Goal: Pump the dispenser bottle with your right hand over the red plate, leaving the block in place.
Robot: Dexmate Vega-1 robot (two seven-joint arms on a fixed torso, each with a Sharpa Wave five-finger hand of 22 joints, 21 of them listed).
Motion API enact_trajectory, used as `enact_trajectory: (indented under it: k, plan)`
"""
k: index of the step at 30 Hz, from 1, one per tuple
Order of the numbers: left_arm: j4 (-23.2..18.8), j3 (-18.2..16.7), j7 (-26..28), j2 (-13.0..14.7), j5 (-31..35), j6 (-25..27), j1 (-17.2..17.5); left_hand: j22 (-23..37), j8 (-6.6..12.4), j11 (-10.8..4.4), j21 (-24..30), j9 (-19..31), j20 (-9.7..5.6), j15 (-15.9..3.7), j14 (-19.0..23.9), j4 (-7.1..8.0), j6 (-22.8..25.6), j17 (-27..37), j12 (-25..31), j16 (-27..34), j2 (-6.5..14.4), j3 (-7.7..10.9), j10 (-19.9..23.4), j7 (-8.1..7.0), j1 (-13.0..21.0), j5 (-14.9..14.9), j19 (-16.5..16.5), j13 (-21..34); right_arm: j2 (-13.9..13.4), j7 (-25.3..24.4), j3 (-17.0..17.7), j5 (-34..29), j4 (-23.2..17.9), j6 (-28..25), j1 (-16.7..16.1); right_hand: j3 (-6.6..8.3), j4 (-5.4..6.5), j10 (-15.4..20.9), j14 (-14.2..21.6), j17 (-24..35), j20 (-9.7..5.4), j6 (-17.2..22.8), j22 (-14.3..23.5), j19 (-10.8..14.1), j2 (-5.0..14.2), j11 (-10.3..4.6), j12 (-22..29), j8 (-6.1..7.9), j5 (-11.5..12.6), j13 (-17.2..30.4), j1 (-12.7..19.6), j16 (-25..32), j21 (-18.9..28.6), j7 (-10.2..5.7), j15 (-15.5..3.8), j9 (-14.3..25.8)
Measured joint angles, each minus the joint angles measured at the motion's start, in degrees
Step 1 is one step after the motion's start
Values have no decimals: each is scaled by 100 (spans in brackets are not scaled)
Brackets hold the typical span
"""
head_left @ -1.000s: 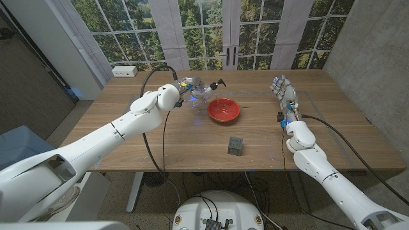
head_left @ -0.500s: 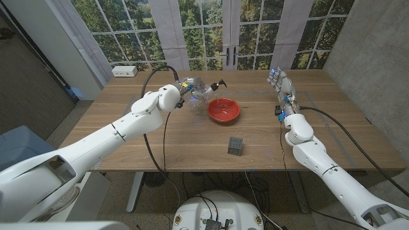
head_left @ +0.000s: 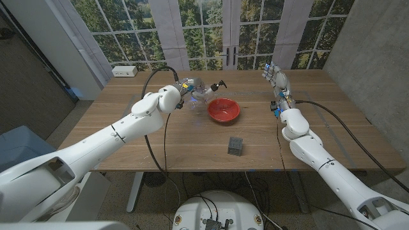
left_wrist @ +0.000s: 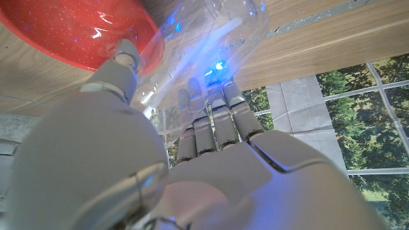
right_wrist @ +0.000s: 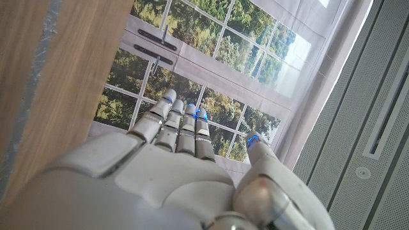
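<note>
- A small dark grey cube-shaped block [head_left: 235, 146] is seen nearest the front edge of the brown wooden worktop [head_left: 149, 150], standing alone.
- Further back, a round red plastic plate [head_left: 223, 110] is set near the middle of the worktop.
- Just beside the plate's far left rim, a clear plastic dispenser bottle with a black pump head [head_left: 206, 91] is held tilted, its nozzle pointed toward the plate.
- The bottle is gripped by the left hand [head_left: 186, 89], whose fingers [left_wrist: 214, 105] are wrapped round the clear body.
- The right hand [head_left: 277, 80] is raised at the right side, well apart from the bottle, its fingers [right_wrist: 182, 121] extended and holding nothing.
</note>
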Motion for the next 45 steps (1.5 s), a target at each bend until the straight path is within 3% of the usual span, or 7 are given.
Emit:
enact_trajectory:
  k: [45]
  plan:
    - [-94, 57, -60, -34, 95, 134, 9, 0, -48, -10, 91, -2, -1, -14, 38, 19, 42, 0, -45, -2, 4, -19, 50, -42, -4, 15, -1, 26, 197, -161, -661, -1038, 72, -281, 551, 23, -24, 32, 0, 28, 0, 0, 0, -1, 61, 32, 0, 0, 0, 0, 61, 0, 0, 0, 0, 0]
